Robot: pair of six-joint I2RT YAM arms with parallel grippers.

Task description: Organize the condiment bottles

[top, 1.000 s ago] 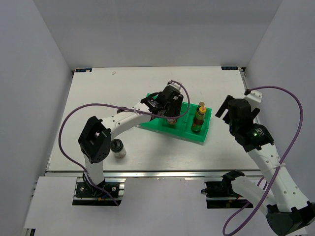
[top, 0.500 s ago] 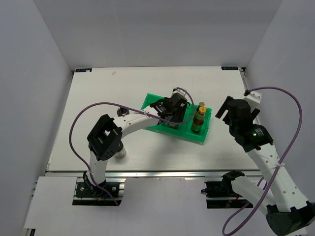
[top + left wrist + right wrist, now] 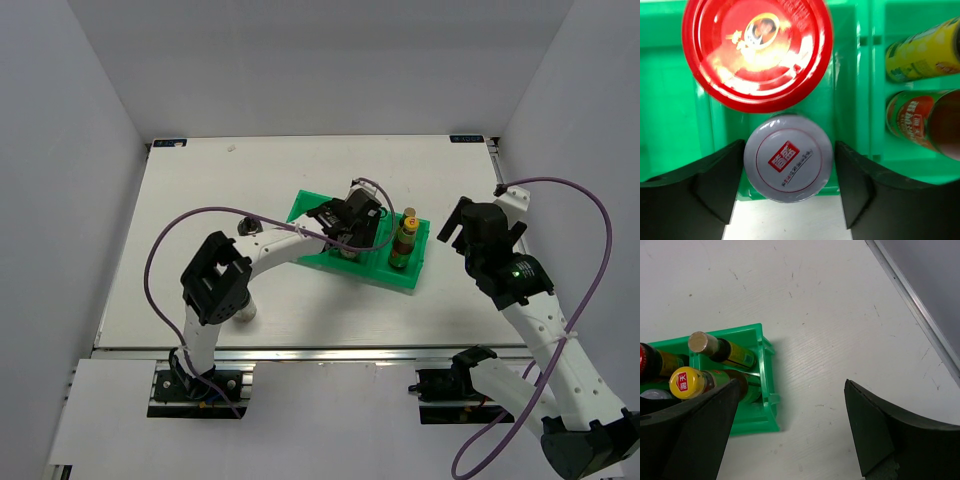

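Mid-table, green tray's (image 3: 670, 100) middle compartment: silver-lidded jar (image 3: 788, 158).
Left gripper (image 3: 788, 156) is open at its lid; likely glass, heavy, slick, so better gripped lower. Right gripper (image 3: 791, 390) spread, empty.

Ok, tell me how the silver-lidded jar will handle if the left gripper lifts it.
The silver-lidded jar looks rigid, so it likely won't deform in the left gripper. Its round, smooth lid may slip or twist. Close beside the red-lidded jar, it could nudge it.
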